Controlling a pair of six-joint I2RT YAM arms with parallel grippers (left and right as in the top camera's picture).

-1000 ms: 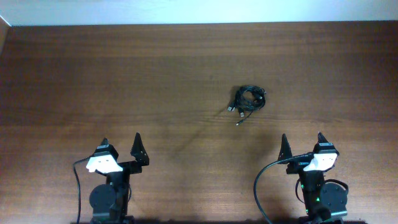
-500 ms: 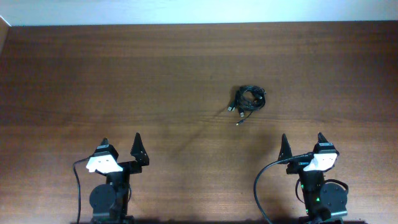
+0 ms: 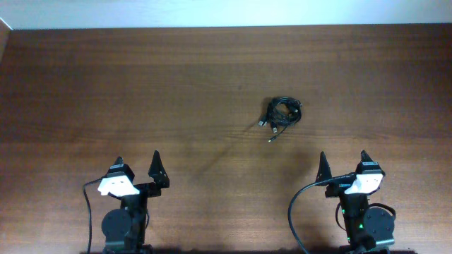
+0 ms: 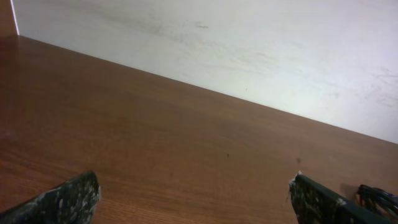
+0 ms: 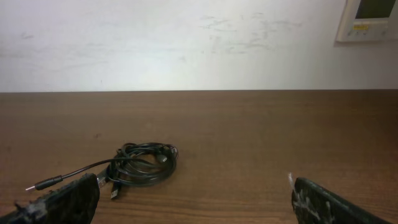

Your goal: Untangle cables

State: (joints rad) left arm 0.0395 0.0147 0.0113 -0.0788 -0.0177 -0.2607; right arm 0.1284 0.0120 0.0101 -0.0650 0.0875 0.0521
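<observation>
Left gripper (image 3: 138, 156) and right gripper (image 3: 343, 153) are hovering well short of the cables (image 3: 284, 111), fingers spread; wooden table (image 3: 141, 85), white wall (image 5: 186, 43) beyond.

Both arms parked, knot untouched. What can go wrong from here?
The cables lie in one tight bundle: a pinch by the right tool may take several strands and drag the whole bundle.
Pulling the loose plug could tighten the knot instead.
The left tool stands farther off, and its camera catches only the bundle's edge, so its grasp may miss.
</observation>
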